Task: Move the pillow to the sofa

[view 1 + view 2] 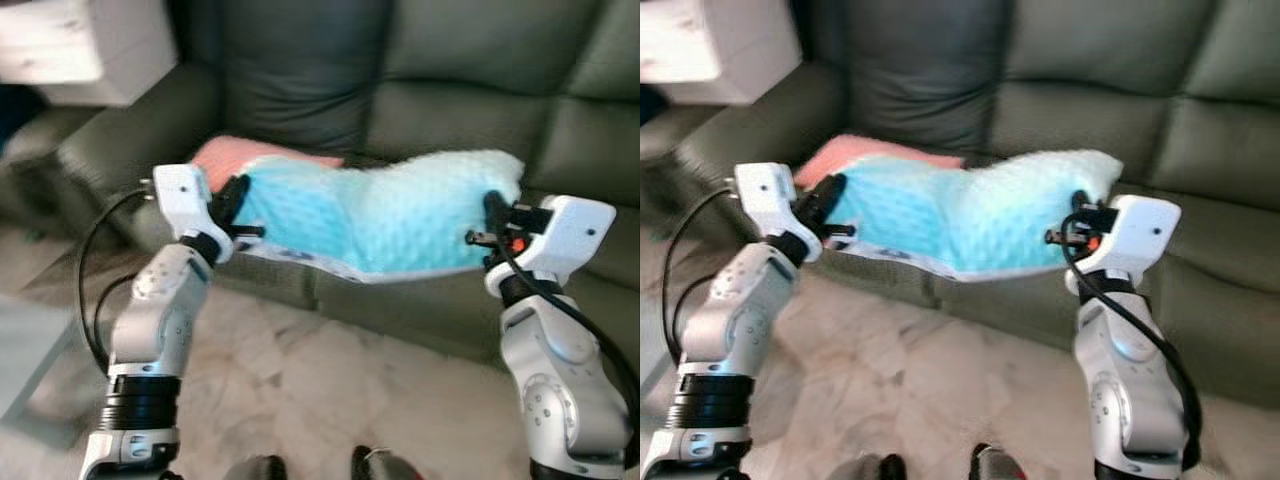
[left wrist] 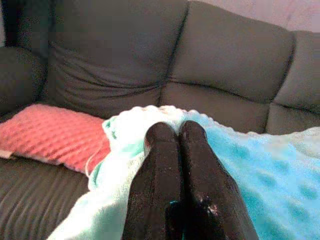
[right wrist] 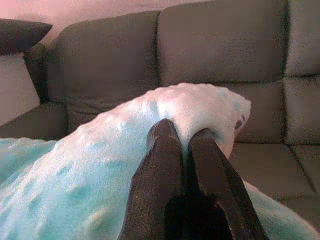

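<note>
1. The left tool (image 1: 240,205) has its two black fingers (image 2: 167,170) pressed together on the left end of the turquoise pillow (image 1: 380,215), pinching a fold of its nubbly cover.
2. Just behind that end, a pink cushion (image 1: 235,152) lies on the sofa seat (image 1: 400,290) near the left armrest (image 1: 100,150); whether the pillow touches it cannot be told.
3. The pillow hangs stretched between the two tools, sagging in the middle, above the front edge of the dark leather sofa seat. Whether its underside already rests on the seat cannot be told.
4. The right tool (image 1: 492,225) has its fingers closed on the pillow's right end, with the fabric bunched up over the fingertips (image 3: 165,140).
5. Step in hand, as I judge it: the carry is nearly over and the placing is about to begin; the pillow is over the sofa but not yet let go.
6. The next move calls for both arms to bring the pillow forward and down together until it lies well onto the seat, beside the pink cushion, and only then for both tools to spread. Letting go at the front edge risks the pillow sliding to the marble floor (image 1: 330,390).
</note>
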Robot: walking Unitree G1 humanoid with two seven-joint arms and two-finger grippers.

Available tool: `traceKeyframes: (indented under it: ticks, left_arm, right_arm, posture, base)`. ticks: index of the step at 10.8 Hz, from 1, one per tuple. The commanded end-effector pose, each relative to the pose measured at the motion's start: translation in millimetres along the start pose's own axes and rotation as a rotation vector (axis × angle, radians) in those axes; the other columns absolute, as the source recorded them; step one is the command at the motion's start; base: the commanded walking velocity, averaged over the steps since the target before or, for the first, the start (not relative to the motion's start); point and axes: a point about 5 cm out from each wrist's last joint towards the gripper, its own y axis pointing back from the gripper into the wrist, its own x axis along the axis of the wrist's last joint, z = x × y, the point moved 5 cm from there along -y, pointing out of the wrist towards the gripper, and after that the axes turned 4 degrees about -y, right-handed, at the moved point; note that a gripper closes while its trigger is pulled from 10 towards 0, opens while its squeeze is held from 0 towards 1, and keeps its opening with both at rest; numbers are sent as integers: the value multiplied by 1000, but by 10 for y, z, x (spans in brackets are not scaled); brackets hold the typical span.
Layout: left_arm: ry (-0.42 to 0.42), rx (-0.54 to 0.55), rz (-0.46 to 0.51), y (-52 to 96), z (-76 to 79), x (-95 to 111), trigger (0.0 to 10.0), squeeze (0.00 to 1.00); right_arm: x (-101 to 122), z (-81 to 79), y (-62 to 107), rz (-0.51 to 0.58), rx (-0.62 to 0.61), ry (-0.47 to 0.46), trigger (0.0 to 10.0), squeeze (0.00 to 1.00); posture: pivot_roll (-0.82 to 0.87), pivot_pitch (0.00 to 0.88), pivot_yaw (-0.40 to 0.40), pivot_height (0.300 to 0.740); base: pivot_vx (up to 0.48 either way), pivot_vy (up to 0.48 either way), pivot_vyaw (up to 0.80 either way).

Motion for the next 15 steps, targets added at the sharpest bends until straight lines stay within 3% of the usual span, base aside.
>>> traceKeyframes:
  ticks: [1, 5, 11, 15]
  left_arm:
    - [-4, 3, 14, 12, -18, 46, 10000, 0]
    - [8, -2, 10, 8, -2, 19, 10000, 0]
    - [26, 0, 9, 4, -2, 15, 10000, 0]
    - [33, 2, 11, 10, -1, 18, 10000, 0]
  right_arm:
    - [76, -38, 8, 30, 17, 2, 10000, 0]
    - [70, -24, 2, 23, 12, 0, 10000, 0]
    - [62, -28, 0, 20, 9, 0, 10000, 0]
    - [55, -32, -1, 18, 12, 0, 10000, 0]
  posture:
    - [-143, 154, 19, 740]
    - [-146, 150, 18, 740]
    - [-146, 153, 24, 740]
    - [-144, 157, 21, 740]
  base:
    - [0, 0, 0]
    - [0, 0, -108]
    - [0, 0, -800]
    - [0, -89, 0]
